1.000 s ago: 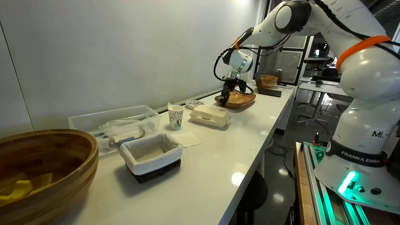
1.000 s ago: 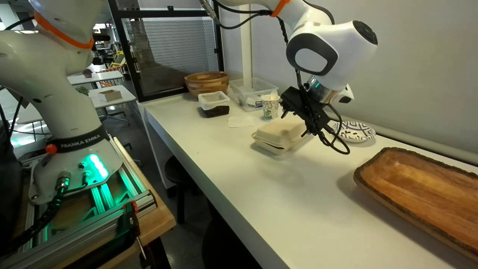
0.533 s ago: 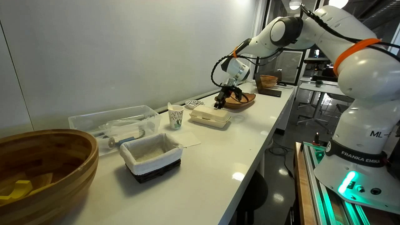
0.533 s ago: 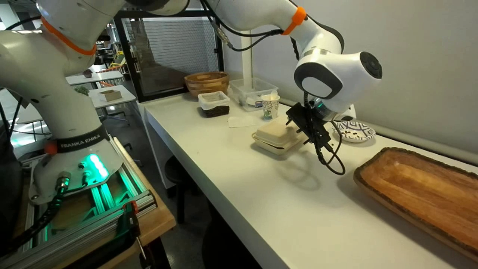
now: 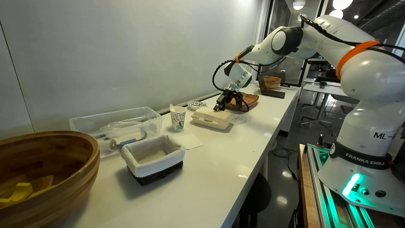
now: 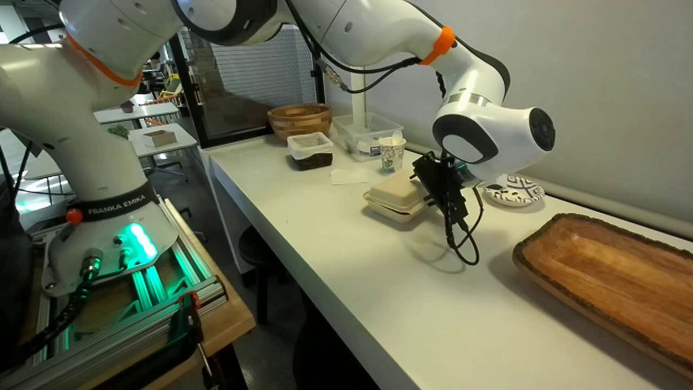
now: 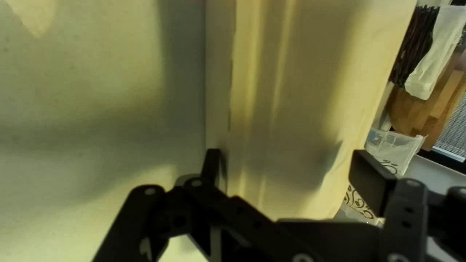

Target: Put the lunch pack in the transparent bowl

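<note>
The lunch pack, a pale cream lidded box, sits closed on the white table, in both exterior views and large in the wrist view. My gripper is at the box's end, tilted and low; it also shows in an exterior view. In the wrist view my gripper is open, with a finger on each side of the box. The left finger is against or very near its side; the right finger looks apart. The transparent bowl, a clear tub, stands beyond the cup, holding several items.
A paper cup stands between box and tub. A white dish with a dark base, a napkin and a large round wooden bowl are farther along. A patterned plate and wooden tray lie behind the gripper.
My gripper has come down and moved towards the lunch pack, so its fingers now lie at the box's end. The box has shifted very slightly towards the cup side.
</note>
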Robot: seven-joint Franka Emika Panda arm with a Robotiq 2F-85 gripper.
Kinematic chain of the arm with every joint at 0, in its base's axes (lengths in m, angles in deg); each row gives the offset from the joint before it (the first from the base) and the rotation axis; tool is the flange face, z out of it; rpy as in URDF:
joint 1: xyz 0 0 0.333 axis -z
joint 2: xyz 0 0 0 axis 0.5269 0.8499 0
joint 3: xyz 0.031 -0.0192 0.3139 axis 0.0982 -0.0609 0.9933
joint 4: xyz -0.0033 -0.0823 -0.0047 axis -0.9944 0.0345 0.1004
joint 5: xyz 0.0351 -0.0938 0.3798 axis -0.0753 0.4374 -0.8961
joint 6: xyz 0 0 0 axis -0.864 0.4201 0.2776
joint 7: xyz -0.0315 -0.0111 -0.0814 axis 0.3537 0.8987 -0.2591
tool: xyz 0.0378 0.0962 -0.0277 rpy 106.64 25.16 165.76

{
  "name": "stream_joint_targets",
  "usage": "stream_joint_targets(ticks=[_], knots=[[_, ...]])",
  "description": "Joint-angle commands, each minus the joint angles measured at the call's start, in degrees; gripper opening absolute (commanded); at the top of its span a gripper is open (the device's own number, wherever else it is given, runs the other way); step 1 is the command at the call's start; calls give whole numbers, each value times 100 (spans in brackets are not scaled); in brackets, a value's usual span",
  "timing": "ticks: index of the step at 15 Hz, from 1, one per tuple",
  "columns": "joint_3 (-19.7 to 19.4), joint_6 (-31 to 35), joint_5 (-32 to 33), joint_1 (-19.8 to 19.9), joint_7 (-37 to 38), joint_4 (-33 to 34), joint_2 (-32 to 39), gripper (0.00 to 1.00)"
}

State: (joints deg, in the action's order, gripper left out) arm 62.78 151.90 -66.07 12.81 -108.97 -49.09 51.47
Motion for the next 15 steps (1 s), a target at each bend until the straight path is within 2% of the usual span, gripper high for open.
stream_joint_targets(ticks=[1, 4, 10, 15], knots=[[33, -272, -117, 72, 216, 434, 310, 58], [49, -367, -125, 97, 331, 502, 315, 37], [164, -775, -107, 21, 531, 209, -210, 27], [59, -818, 71, -187, 1284, -170, -1064, 26]])
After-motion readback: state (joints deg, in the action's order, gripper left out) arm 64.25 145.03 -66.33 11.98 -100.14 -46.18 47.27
